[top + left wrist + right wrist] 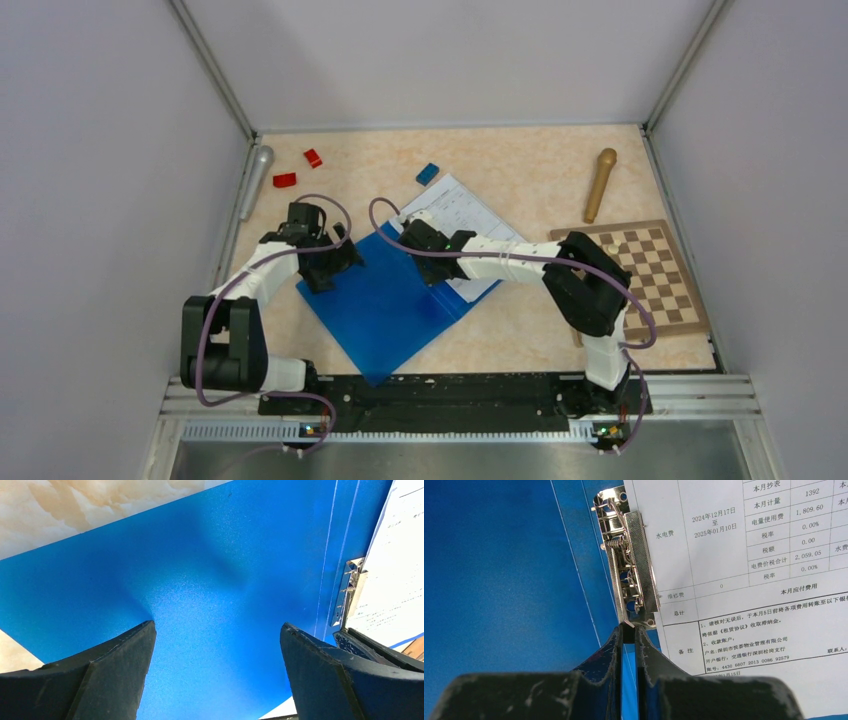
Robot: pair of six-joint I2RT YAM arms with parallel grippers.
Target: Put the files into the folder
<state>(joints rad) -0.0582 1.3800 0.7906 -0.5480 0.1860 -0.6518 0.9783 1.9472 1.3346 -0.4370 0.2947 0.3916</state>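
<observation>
The thin bright-blue plastic folder lies opened flat, and everything is arranged around its spine. The white printed paper sheets lie on the folder's right half, their left edge tucked against the silver metal spring clip beside the spine, probably so the clip can bind them. The right gripper has its fingers pressed nearly together, tips touching the clip's near end. It seems to be working the lever, though I cannot tell whether it pinches any metal. The left gripper is spread wide over the folder's left cover, likely steadying it. Whether it touches is unclear.
</observation>
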